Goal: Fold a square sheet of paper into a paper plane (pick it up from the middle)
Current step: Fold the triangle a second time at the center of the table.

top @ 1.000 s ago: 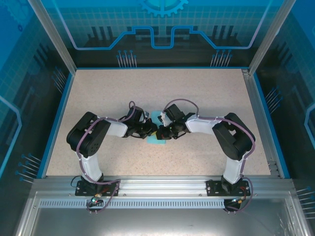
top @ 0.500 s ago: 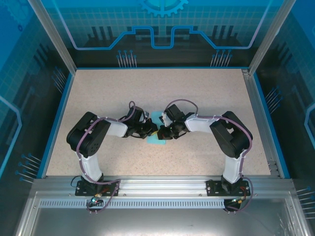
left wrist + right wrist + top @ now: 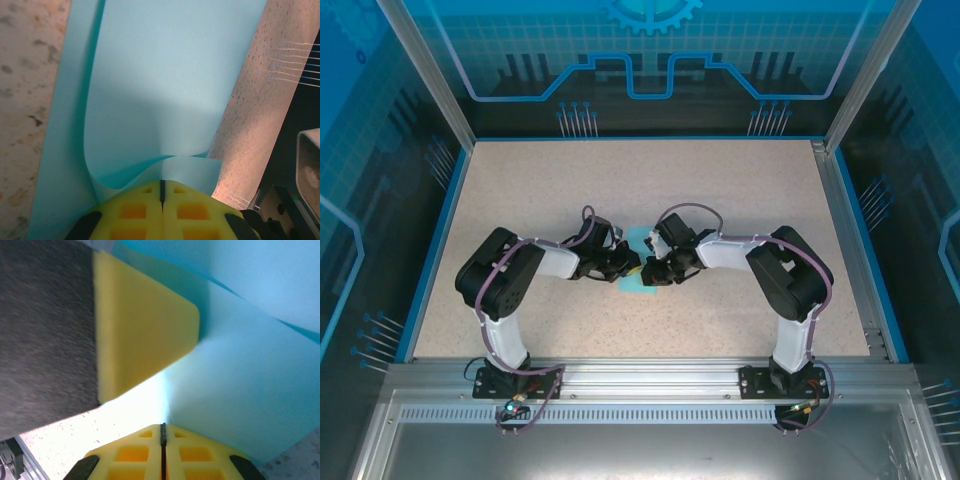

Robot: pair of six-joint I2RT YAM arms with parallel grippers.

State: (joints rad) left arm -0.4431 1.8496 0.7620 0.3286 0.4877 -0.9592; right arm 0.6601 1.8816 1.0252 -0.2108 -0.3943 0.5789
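while the left gripper [image 3: 161, 184] and right gripper [image 3: 162, 426] have jaws pressed together, the pale-blue square sheet of paper [image 3: 165, 75] lies folded over, one flap curling up.

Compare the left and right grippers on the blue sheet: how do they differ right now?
The left gripper pinches a flap of the sheet that curls up from its tips; the right gripper sits with its tips at a crease, a pinch there unclear. The left gripper reaches in from the left, the right gripper from the right. Both have yellow fingers, jaws shut.
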